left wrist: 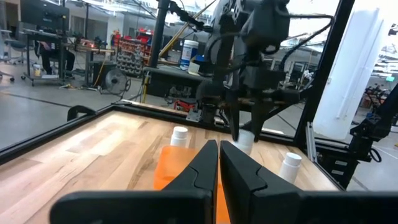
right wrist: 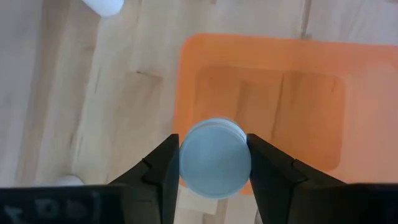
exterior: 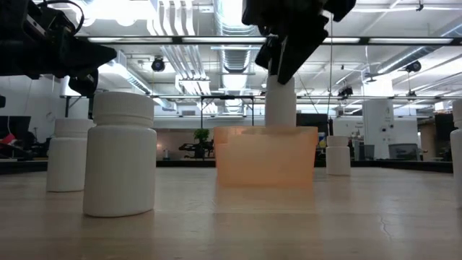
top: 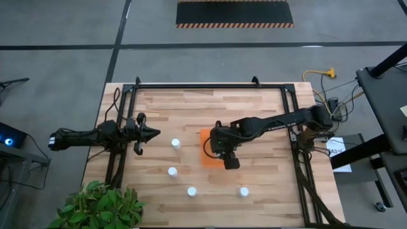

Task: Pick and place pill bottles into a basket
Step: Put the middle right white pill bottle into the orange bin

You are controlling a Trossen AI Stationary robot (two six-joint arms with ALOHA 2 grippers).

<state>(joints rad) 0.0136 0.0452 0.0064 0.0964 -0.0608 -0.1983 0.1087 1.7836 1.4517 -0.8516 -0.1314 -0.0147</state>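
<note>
Clamped between the right gripper (right wrist: 212,171)'s jaws, one pill bottle (right wrist: 215,158) hangs above the orange basket (right wrist: 267,99)'s near edge.
It looks light, rigid and smooth-sided; gripping across the cap suits it. Five bottles (top: 172,171) wait on the tabletop (top: 267,114); left gripper (top: 154,133) idles, jaws together.

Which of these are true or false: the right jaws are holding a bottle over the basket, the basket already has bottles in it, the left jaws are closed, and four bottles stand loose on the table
1. The right gripper holds a pill bottle above the basket. True: in the right wrist view its jaws press the cap from both sides over the orange bin's edge.
2. The basket already has bottles in it. False: the right wrist view shows its floor bare.
3. The left gripper is shut. True: its jaws meet, holding nothing, at the table's left side.
4. Four bottles stand loose on the table. False: one, a second, a third, a fourth and a fifth.
</note>
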